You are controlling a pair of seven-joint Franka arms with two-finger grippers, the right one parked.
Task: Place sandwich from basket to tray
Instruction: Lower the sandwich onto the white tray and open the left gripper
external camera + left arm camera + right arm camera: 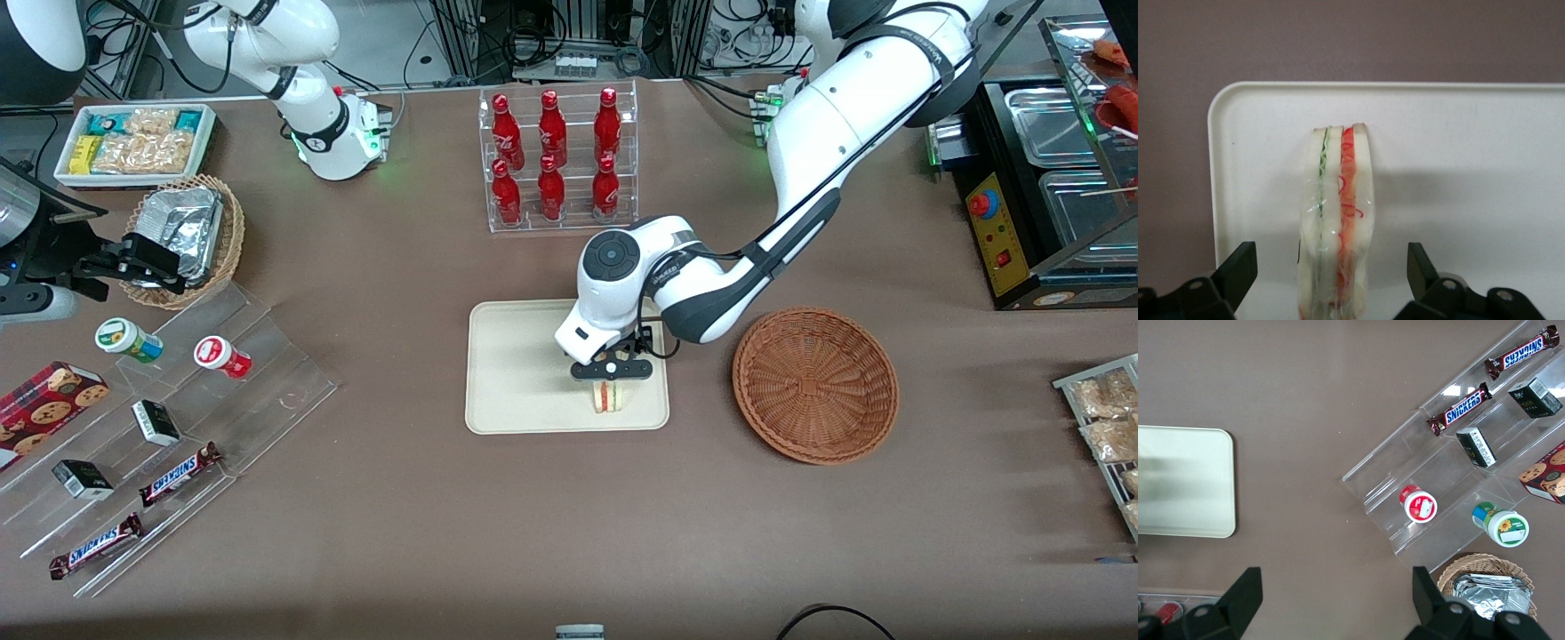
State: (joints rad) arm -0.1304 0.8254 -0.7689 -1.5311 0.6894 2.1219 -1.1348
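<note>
The sandwich (pixel 608 397) stands on edge on the cream tray (pixel 516 373), near the tray's corner closest to the front camera and the reddish-brown basket (pixel 815 384). The basket holds nothing. My left gripper (pixel 610 380) hangs just above the sandwich, open. In the left wrist view the sandwich (pixel 1336 220), wrapped in clear film, shows its green and red filling. It stands between the two black fingertips (pixel 1238 270) with a gap on each side, on the tray (pixel 1458 133). My gripper (pixel 1331 267) straddles the sandwich without touching it.
A clear rack of red bottles (pixel 558 160) stands farther from the camera than the tray. Toward the parked arm's end are a tan basket of foil packets (pixel 182 236), a white snack bin (pixel 133 142) and a stepped acrylic shelf (pixel 160 418) with snacks. A rack of packets (pixel 1107 418) sits at the working arm's end.
</note>
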